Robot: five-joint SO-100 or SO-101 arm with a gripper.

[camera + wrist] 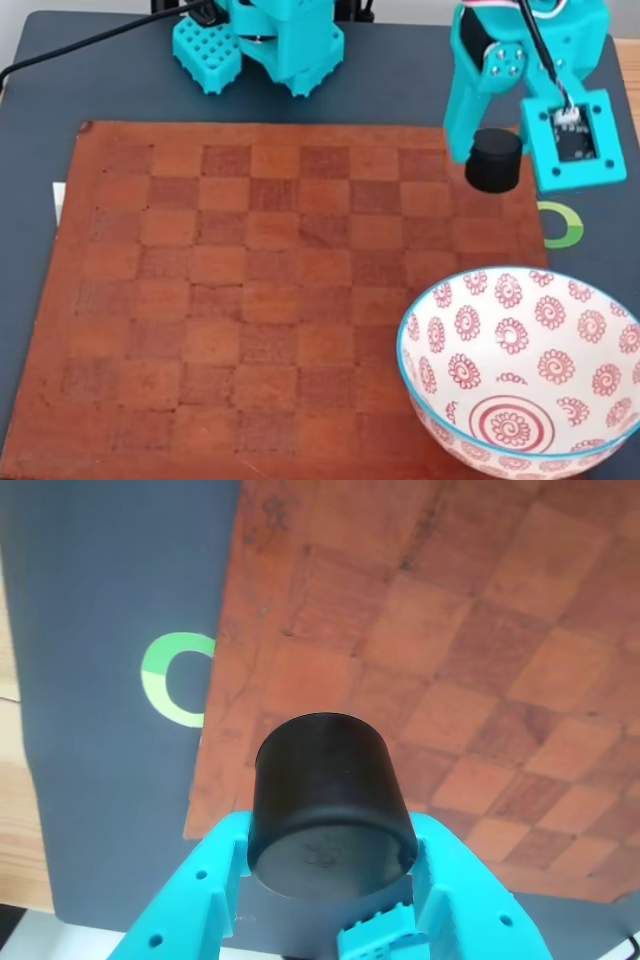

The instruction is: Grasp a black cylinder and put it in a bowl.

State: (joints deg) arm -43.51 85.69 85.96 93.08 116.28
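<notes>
Gripper clenched on the black cylinder, 2 teal fingers pressing its curved sides near the base. In the fixed view the black cylinder hangs lifted over the chessboard near its 2 o'clock corner, the bowl at 5 o'clock from it, well apart. Cylinder looks light, stiff, matte, not fragile; smooth round wall could slip or twist, so a side grip across the full width seems best. Ceramic bowl likely chips.
</notes>
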